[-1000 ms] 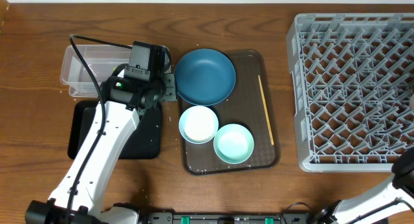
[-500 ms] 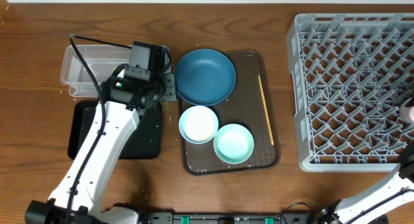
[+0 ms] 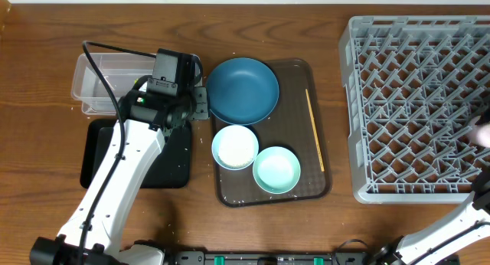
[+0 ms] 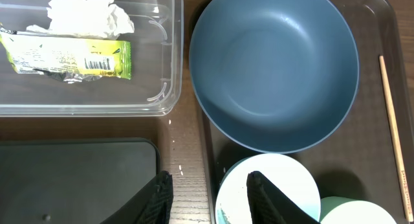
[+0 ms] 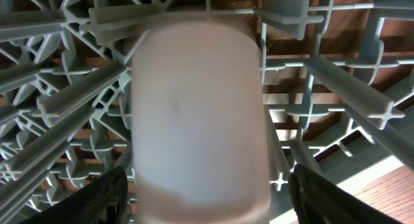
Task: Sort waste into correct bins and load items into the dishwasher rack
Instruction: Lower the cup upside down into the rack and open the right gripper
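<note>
Only close-up, wrapper [image 4: 71, 57], tissue [image 4: 87, 10] in tub [image 4: 169, 68], cup [image 5: 197, 114] over rack [image 5: 343, 88]

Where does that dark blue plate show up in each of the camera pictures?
Overhead: the blue plate lies a little above the centre.
Left wrist: the blue plate fills the upper right part.
Right wrist: not in it.
Shared landmark: the wooden chopstick lies just right of the plate in both views.

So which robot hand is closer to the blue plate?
Left. The left gripper hovers just beside the blue plate; the right gripper is far away over the rack.
</note>
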Available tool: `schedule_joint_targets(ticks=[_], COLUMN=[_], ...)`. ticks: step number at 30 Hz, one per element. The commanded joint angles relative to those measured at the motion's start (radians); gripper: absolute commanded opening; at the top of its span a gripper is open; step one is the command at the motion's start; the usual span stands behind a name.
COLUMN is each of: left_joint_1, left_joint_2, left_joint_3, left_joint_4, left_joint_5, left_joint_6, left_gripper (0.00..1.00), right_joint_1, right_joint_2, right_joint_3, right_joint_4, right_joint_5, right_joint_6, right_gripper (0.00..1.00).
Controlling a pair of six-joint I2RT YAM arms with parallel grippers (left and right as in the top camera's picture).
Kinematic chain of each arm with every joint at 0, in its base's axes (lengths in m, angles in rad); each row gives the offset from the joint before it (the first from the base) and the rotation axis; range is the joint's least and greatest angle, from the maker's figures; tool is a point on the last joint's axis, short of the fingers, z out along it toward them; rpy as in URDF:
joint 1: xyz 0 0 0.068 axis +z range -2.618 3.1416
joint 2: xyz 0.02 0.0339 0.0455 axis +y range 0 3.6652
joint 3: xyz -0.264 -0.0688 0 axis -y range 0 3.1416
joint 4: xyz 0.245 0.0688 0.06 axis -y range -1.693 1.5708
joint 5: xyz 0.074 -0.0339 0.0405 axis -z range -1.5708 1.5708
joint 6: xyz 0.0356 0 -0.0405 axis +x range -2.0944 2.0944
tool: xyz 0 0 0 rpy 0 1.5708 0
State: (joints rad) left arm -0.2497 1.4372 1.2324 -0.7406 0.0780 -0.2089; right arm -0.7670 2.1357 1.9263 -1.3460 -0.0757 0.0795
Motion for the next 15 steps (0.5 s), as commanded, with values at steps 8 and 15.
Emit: schedule_joint_targets(ticks=[8,15], left_joint_1=[0.003,0.003], left_joint_2=[-0.001,-0.001], left_joint_3=[0.008,0.008], left_joint_4=[-0.003,-0.003], left_joint_5=[-0.012,-0.012], left_joint_6=[0.010,0.010], left_gripper=[0.41,0.41], right_joint_1=[0.002,0.002], right_joint_2=[0.002,-0.022], right_joint_3=[0.023,0.024], right_joint_4=[0.003,0.000], right_joint_5=[-0.065,-0.109], right_joint_6=[0.002,0.002], right_gripper=[0.83,0.82])
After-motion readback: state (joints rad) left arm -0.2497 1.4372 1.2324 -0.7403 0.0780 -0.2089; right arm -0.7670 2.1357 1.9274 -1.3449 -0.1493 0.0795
